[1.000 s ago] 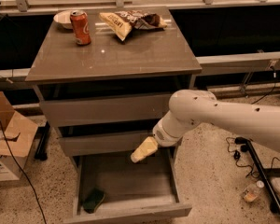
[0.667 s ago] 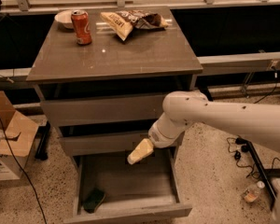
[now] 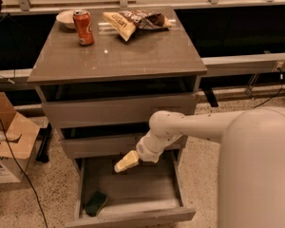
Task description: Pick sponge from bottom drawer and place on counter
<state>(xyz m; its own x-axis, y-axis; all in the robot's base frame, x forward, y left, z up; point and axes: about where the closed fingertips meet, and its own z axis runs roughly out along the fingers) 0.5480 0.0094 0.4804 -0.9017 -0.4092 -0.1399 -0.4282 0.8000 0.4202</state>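
The bottom drawer point(image 3: 166, 198) is pulled open below two shallower grey drawers. The sponge point(image 3: 96, 204), dark green with a yellow edge, lies flat in the drawer's front left corner. My gripper point(image 3: 126, 162), with pale yellowish fingers, hangs over the back middle of the open drawer, above and to the right of the sponge, apart from it. The white arm reaches in from the right. The counter point(image 3: 147, 51) is the glossy grey-brown top of the cabinet.
On the counter stand a red soda can point(image 3: 83, 27), a tan and brown snack bag point(image 3: 133, 22) and a small white bowl point(image 3: 65, 18) at the back. An open cardboard box point(image 3: 9, 141) sits on the floor at the left.
The arm and gripper have moved down and a little left over the open bottom drawer, closer to the sponge. The sponge has not moved.
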